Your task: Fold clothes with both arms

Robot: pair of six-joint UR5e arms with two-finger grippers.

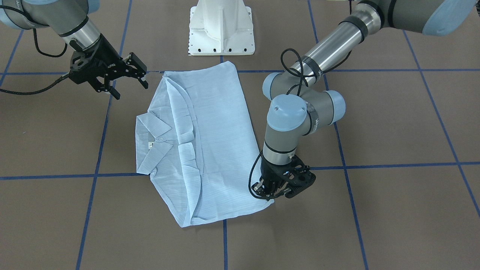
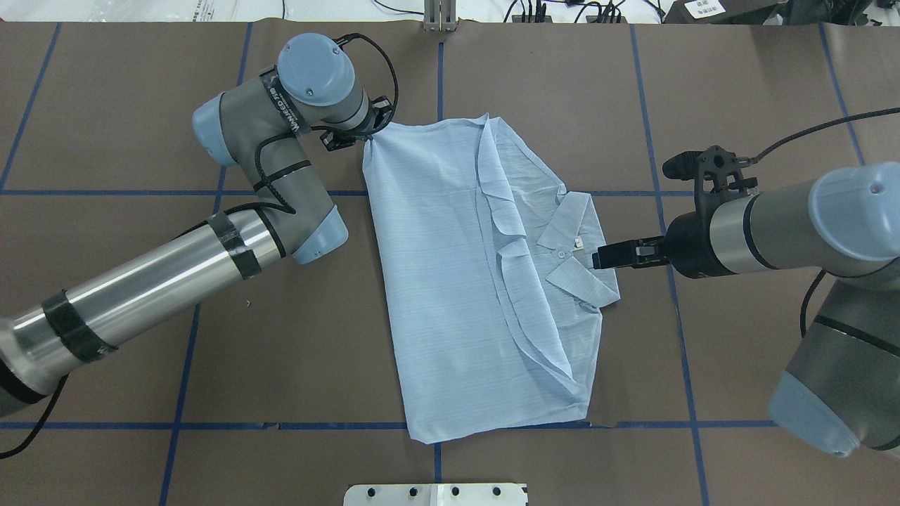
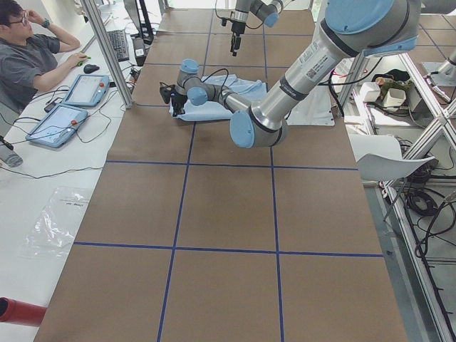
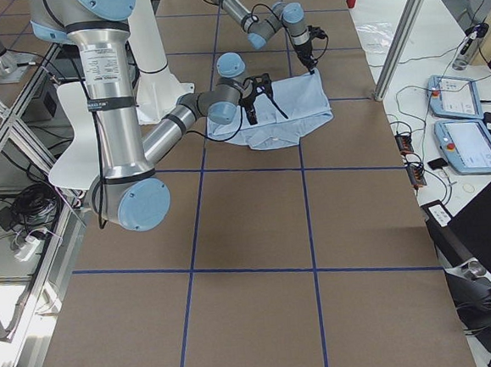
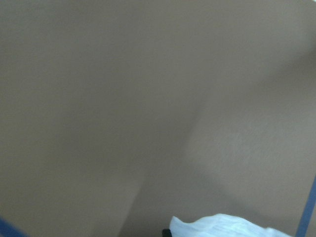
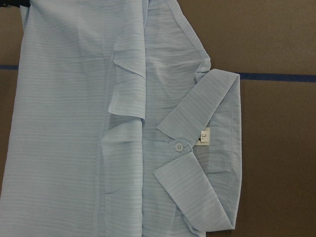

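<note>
Left gripper (image 1: 267, 192): jaws closed to a narrow pinch on one hem corner of the shirt (image 1: 221, 142). The cloth is drawn up into a small peak at the fingertips. The left wrist view is blurred and shows only a scrap of pale fabric at its lower edge against the brown table.

Right gripper (image 1: 131, 91): jaws spread wide, holding nothing, raised clear of the cloth. The collar (image 2: 573, 218) lies just beyond its fingertips, on the side of the shirt opposite the left jaws.

Shirt: thin, pale blue, finely striped weave, lying flat on the table (image 1: 393, 206) as a long, roughly rectangular panel between the two grippers. One smooth layer is folded over the front, and its edge runs lengthwise with small ripples. The collar points are spread flat. A small white round button (image 6: 178, 146) fastens the neck, with a white size tag (image 6: 204, 136) beside it.

Table: matt brown covering, divided by blue tape lines (image 1: 393, 165).
</note>
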